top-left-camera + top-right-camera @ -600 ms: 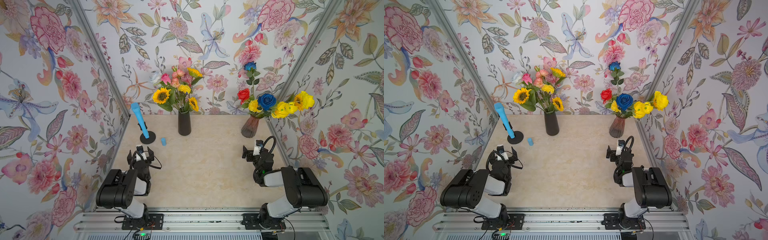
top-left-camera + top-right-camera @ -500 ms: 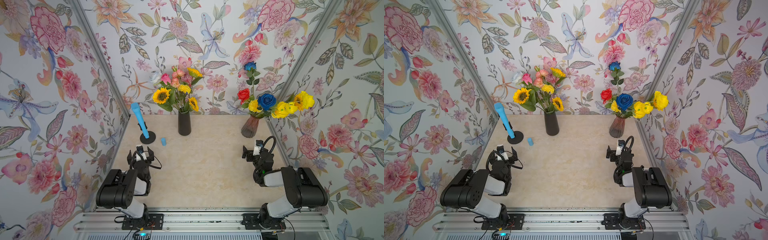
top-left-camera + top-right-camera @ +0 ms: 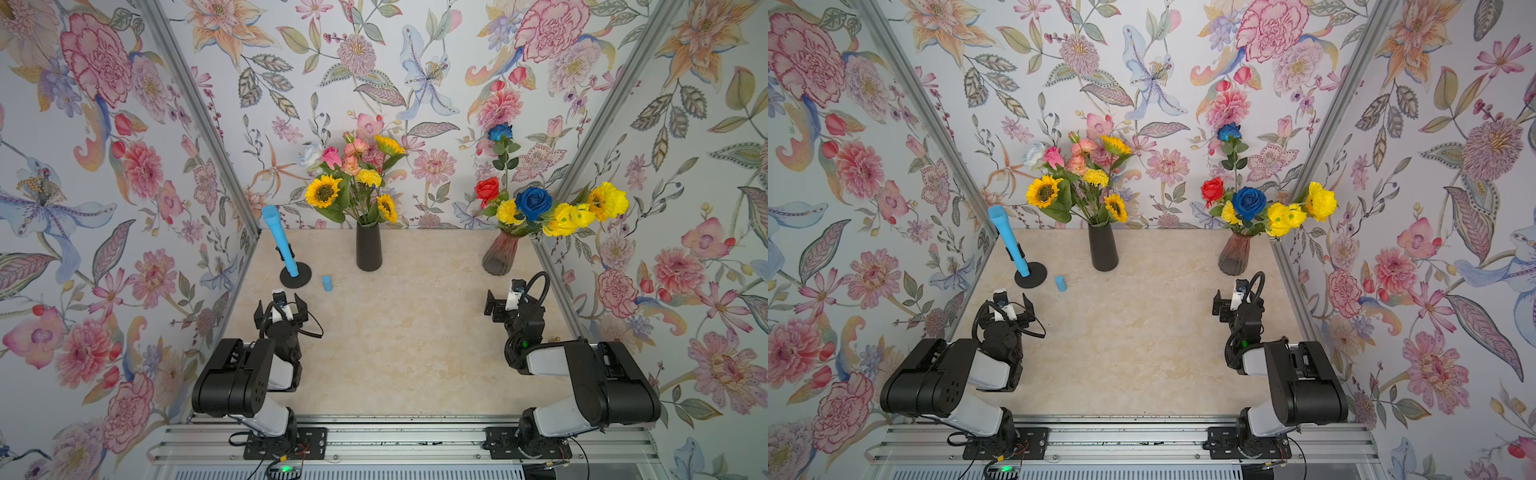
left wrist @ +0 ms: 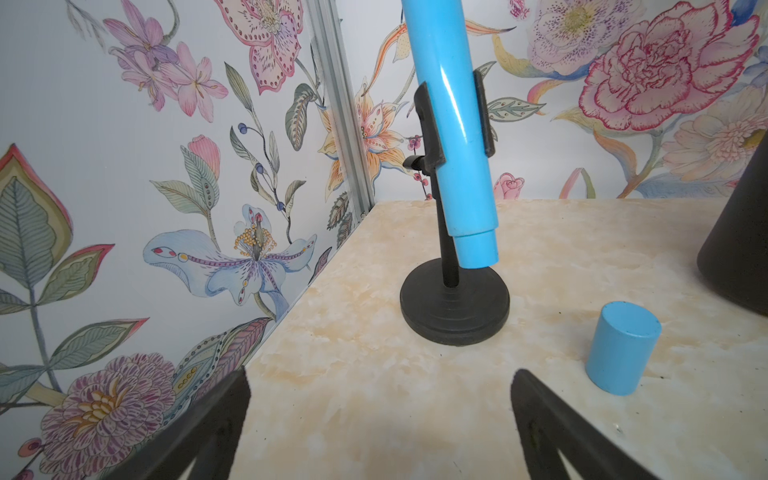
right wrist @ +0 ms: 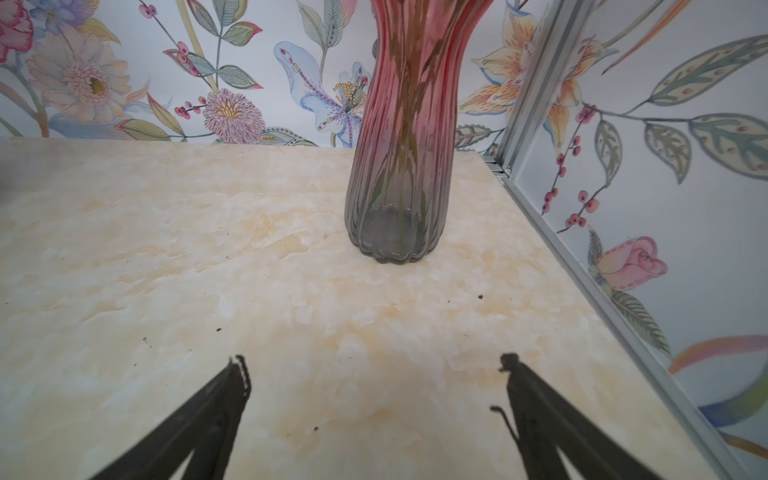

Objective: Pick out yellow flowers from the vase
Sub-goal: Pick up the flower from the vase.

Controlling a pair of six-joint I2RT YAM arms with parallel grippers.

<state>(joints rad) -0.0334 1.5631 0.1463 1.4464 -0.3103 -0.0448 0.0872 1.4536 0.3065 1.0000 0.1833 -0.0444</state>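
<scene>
— Any yellow flowers (image 3: 323,192) out yet?

— None. Brown-centred sunflowers and a ruffled pompom seated in the tall black tapered vase (image 3: 369,249), mixed among pink and peach roses (image 3: 351,156). More floppy yellow blooms (image 3: 565,218) in the ribbed pink glass vase (image 3: 500,257), beside blue and red roses (image 3: 533,202). No stem down on the pale marbled counter (image 3: 395,332); only a small blue cylinder (image 3: 327,283) and a blue toy microphone (image 3: 277,232) on a black stand.

— And the claws?

— Left claw (image 4: 380,382) spread wide, empty, low over the counter, facing the microphone stand. Right claw (image 5: 374,365) gaping too, empty, near the pink vase's foot, not touching.

— Left to do?

— Everything, by the look of it: reaching a stem, pinching, lifting clear, then repeating for each yellow head.
</scene>
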